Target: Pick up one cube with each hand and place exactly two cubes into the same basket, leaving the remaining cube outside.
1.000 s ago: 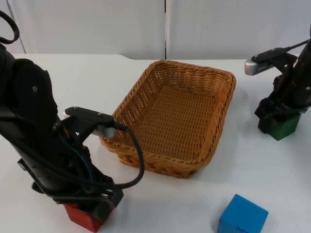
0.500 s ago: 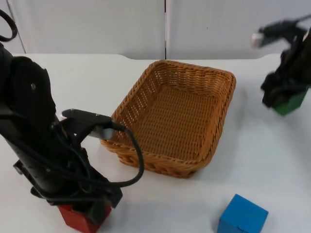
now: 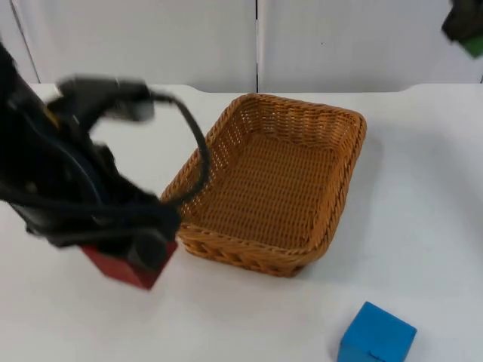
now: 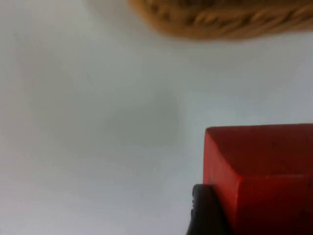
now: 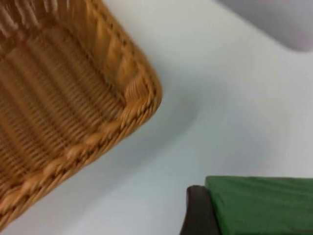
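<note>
My left gripper [image 3: 139, 256] is shut on a red cube [image 3: 121, 268] and holds it off the table, just left of the wicker basket [image 3: 343, 173]. The left wrist view has the red cube [image 4: 261, 171] against a black fingertip [image 4: 205, 210], with the basket's rim [image 4: 220, 19] beyond it. At the far upper right my right gripper [image 3: 466, 30] carries a green cube [image 3: 475, 45] high above the table. In the right wrist view the green cube [image 5: 259, 203] lies beside a dark fingertip [image 5: 195, 210], and the basket's corner [image 5: 132, 88] is at the upper left. A blue cube [image 3: 376, 335] rests on the table.
The basket stands in the middle of the white table [image 3: 423, 226] with nothing in it. The blue cube sits near the table's front edge, to the right of the basket's near corner. A grey partition wall [image 3: 151, 38] closes the back.
Both arms have lifted their cubes off the table. The left one rose and moved toward the basket with the red cube; the right one climbed to the upper right corner with the green cube.
</note>
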### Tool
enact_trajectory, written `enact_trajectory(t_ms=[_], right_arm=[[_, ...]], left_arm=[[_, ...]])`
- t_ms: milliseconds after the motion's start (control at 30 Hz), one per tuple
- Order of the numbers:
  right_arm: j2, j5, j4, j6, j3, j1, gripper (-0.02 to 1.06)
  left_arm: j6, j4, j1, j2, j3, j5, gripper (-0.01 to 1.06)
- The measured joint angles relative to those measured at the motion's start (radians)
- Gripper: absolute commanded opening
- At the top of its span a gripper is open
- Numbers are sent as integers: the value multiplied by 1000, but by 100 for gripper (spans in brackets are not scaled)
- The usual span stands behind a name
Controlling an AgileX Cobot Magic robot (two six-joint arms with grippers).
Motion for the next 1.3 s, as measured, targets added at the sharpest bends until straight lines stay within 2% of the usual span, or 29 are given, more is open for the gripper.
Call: enact_trajectory(t_ms=[167, 400, 1000, 1300], right_arm=[[-55, 25, 0, 0, 0, 0, 0], [-60, 29, 0, 0, 0, 0, 0], [-60, 27, 26, 11, 0, 0, 0], [-60, 1, 56, 11, 0, 0, 0]], left_arm=[[-5, 0, 0, -160, 0, 31, 0], [-5, 0, 0, -269, 0, 38, 0], [-5, 0, 0, -280, 0, 37, 0], [-5, 0, 0, -280, 0, -5, 0]])
